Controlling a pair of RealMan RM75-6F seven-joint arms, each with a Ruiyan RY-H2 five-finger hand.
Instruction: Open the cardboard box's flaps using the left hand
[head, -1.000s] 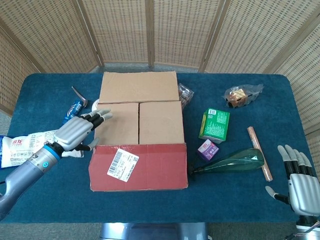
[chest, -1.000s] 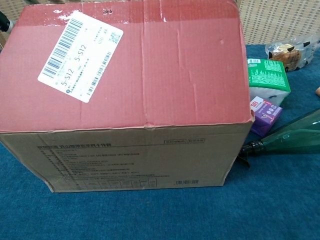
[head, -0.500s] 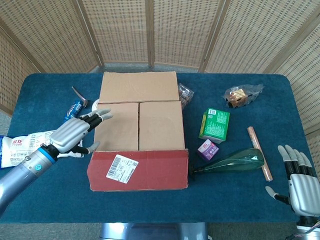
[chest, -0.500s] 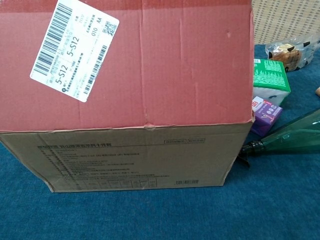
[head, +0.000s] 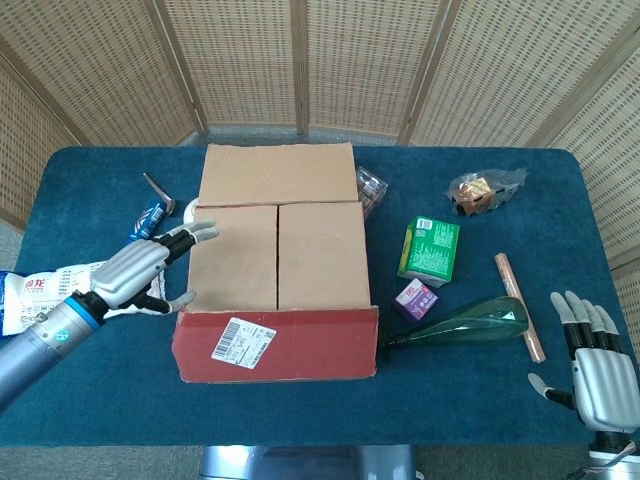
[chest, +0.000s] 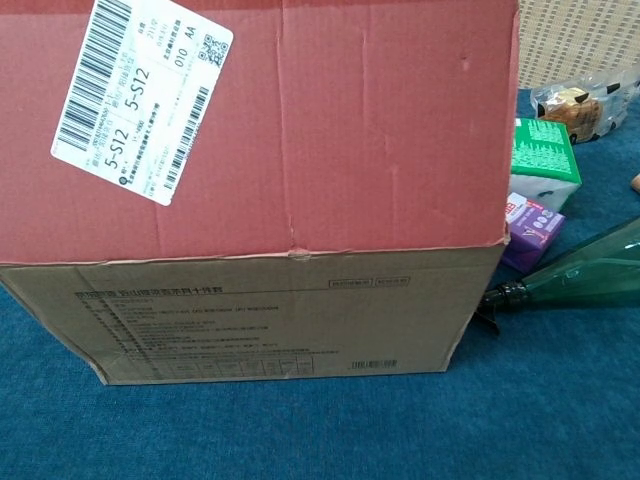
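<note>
The cardboard box (head: 278, 255) stands mid-table; its front side fills the chest view (chest: 270, 320). Its red near flap (head: 275, 345) with a white barcode label (head: 240, 342) stands raised toward me, also in the chest view (chest: 300, 130). The far flap (head: 277, 173) lies folded back. Both inner flaps (head: 320, 255) lie flat, closing the top. My left hand (head: 145, 268) hovers at the box's left edge, fingers spread, fingertips (head: 200, 232) over the left inner flap, holding nothing. My right hand (head: 595, 365) hovers open at the table's front right corner.
Right of the box lie a green carton (head: 430, 250), a small purple box (head: 415, 299), a green glass bottle (head: 465, 322), a brown stick (head: 519, 306) and a snack bag (head: 482, 190). At the left lie a white packet (head: 40, 295) and a blue tube (head: 148, 217).
The red near flap has swung up further toward upright. My left hand has drawn back slightly to the left. The right hand has barely moved.
</note>
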